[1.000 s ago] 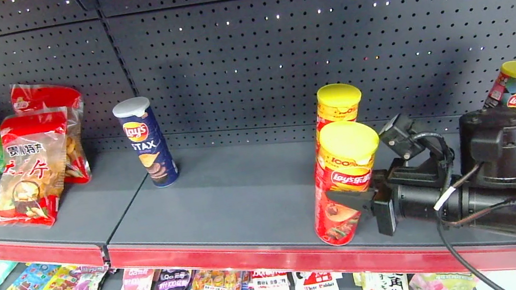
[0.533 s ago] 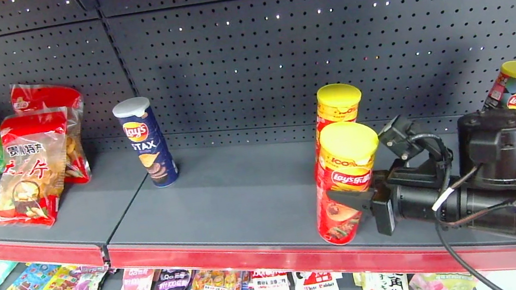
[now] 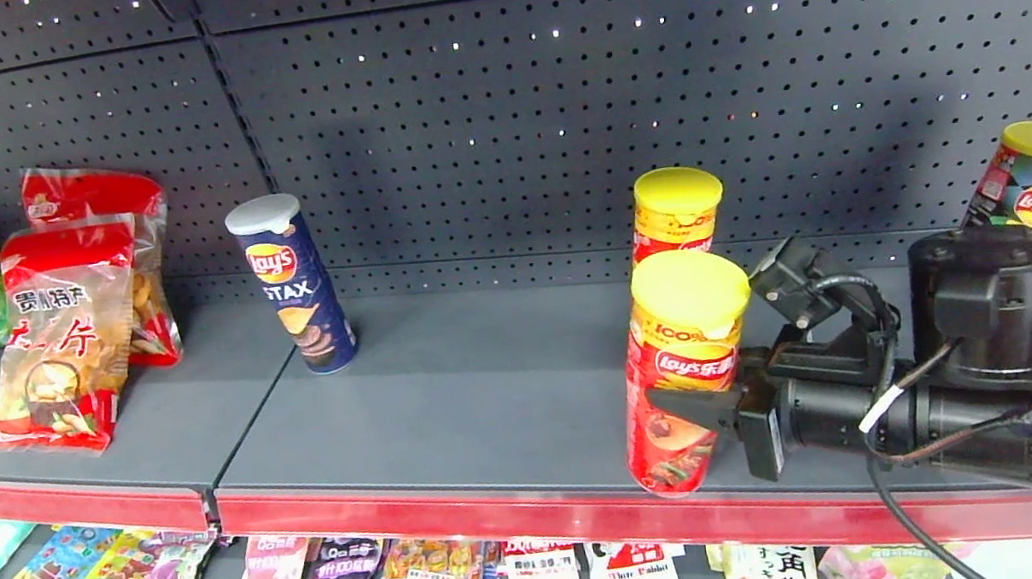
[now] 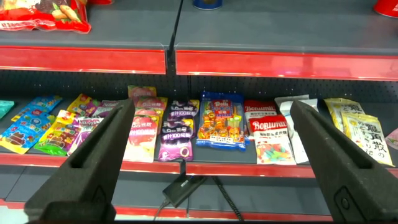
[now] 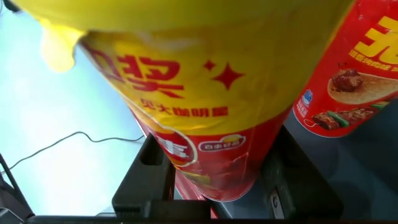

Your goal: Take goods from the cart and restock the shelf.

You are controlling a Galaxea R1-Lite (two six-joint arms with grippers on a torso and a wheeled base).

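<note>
Seating the red can (image 3: 684, 357) upright on the shelf (image 3: 452, 409) is judged to be the step in hand.

Right gripper (image 3: 681, 410): closed on the red can, one finger on each side of the lower body. The same clamp is recorded in the right wrist view, where the right gripper (image 5: 221, 183) is pressed against the can wall (image 5: 205, 124).

Left gripper (image 4: 211, 106): spread wide, nothing held, parked low before the sachets (image 4: 217, 121) on the lower shelf.

Procedure, as judged:
- The can is noted to lean slightly, lid toward 1 o'clock. It should be brought vertical first.
- The base is seen close to the red front lip (image 3: 426, 514). Whether it rests flat cannot be told.
- The can should be carried toward 12 o'clock, off the lip, and lowered until the base is fully borne.
- The jaws should be eased open only then, and drawn straight back along the arm so that the wall is not dragged.
- A tall, narrow can is expected to topple readily.

Position relative to the right gripper: the red can is held between the fingers below mid-height, with most of its body rising toward 12 o'clock. A second red can (image 3: 674, 207) stands just behind at 12 o'clock; contact cannot be judged. The blue can (image 3: 291, 283) stands well apart at 10 o'clock.
</note>
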